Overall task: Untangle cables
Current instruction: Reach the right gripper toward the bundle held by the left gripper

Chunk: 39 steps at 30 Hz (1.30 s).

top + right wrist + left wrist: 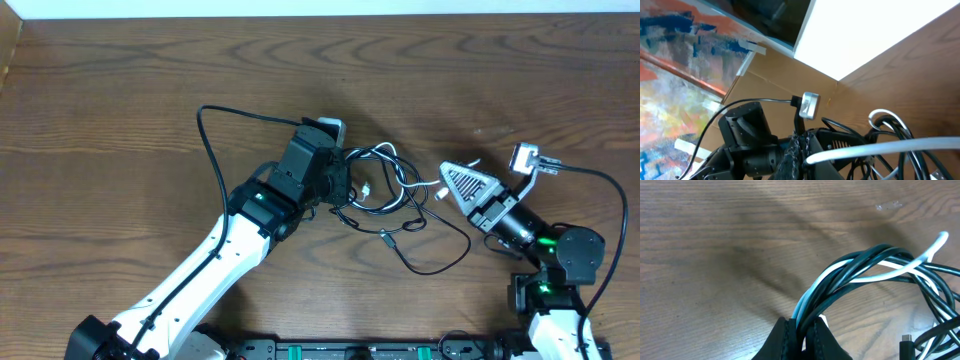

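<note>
With the left end effector (pixel 801 337) clamped on the looped cables (pixel 865 262) above the surface (pixel 150 90) and the right end effector (pixel 799 155) closed on the white cable (pixel 880 146), opposed pulling may tighten the tangle or slip a grip

No writing, label, brand, number or sign is legible in any of the three views; nothing can be read on the cables (pixel 385 190) or on the wooden table (pixel 120 90); the blue and orange painted surface (pixel 675 65) seen from the right wrist camera shows only brush strokes, not letters.
</note>
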Each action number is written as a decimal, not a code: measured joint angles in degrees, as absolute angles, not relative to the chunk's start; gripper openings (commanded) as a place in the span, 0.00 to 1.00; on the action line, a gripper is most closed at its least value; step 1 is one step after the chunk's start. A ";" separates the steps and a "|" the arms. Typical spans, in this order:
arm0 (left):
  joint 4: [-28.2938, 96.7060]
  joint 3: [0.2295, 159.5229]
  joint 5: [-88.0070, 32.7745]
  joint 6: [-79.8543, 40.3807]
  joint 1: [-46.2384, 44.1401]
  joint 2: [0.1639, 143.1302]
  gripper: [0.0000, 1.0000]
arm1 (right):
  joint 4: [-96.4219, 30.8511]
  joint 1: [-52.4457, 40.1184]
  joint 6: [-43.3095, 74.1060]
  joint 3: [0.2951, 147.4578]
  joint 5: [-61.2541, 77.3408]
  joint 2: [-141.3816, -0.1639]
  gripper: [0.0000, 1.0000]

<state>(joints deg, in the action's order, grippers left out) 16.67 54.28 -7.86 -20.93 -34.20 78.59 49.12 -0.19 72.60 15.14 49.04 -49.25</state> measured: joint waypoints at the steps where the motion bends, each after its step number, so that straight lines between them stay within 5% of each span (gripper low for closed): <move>1: 16.67 54.28 -7.75 -20.91 -34.20 78.59 0.08 | 49.10 -0.19 72.16 15.49 49.10 -49.25 0.01; 10: 9.96 53.98 -6.90 -20.73 -34.15 78.59 0.08 | 37.21 -0.19 66.32 18.26 49.71 -49.12 0.02; 13: 5.30 53.91 -6.68 -20.71 -34.06 78.59 0.08 | 27.92 0.10 62.06 18.37 49.95 -49.21 0.11; 22: -0.84 53.91 -4.69 -11.64 -33.95 78.59 0.08 | 13.93 0.73 53.39 18.31 50.65 -49.30 0.98; 30: -1.19 53.91 3.03 -0.51 -33.85 78.59 0.08 | 14.00 0.73 57.98 18.33 55.16 -49.28 0.98; 39: -0.95 53.91 4.71 2.83 -35.53 78.59 0.08 | 17.87 0.30 74.65 18.33 52.73 -49.28 0.72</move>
<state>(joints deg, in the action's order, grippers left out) -0.95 53.91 4.71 2.83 -35.53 78.59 17.87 0.30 74.65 18.33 52.73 -49.28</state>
